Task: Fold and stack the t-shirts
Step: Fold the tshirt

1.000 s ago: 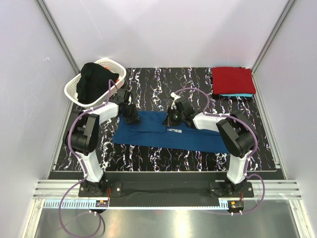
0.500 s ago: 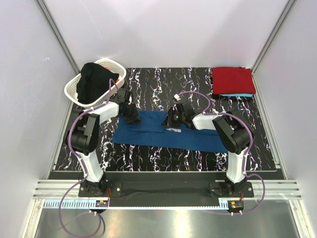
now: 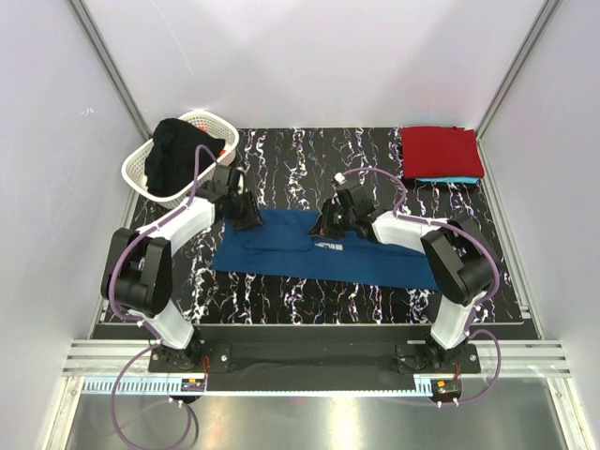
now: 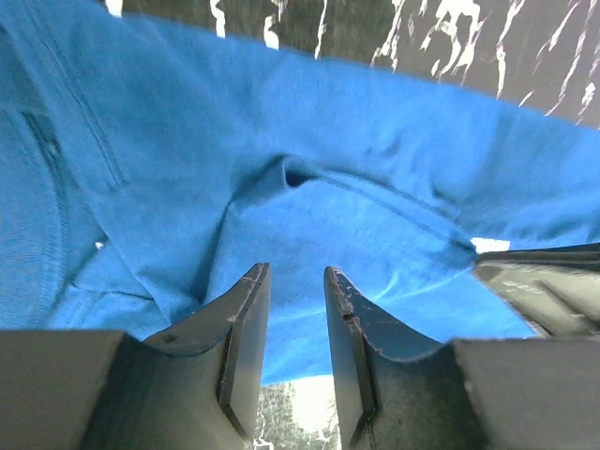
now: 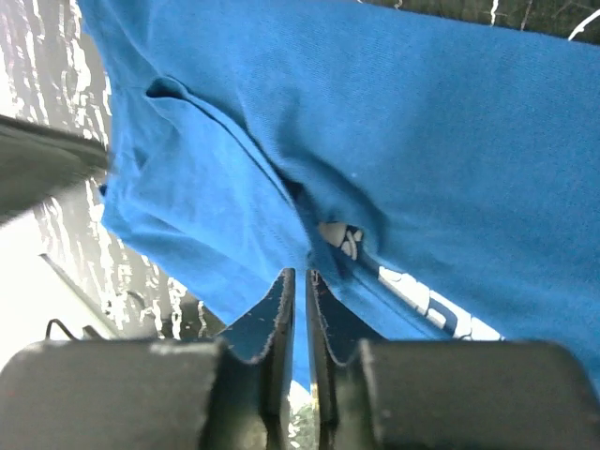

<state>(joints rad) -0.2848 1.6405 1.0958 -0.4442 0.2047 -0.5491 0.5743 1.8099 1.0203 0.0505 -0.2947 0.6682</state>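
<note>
The left gripper (image 3: 247, 216) is opening wider over the blue t-shirt (image 3: 319, 255); the right gripper (image 3: 329, 223) is letting go, jaws barely apart.

At the far right, we see only a thin near edge of the turquoise t-shirt (image 3: 448, 179) under the red t-shirt (image 3: 441, 150). At the far left, a black cloth (image 3: 178, 155) hides most of the white basket (image 3: 134, 172). The white print (image 3: 330, 246) on the navy t-shirt (image 3: 281, 255) is too small to read, and both wrist views cut that shirt off. We cannot tell whether the right gripper (image 5: 300, 277) pinches cloth.
</note>
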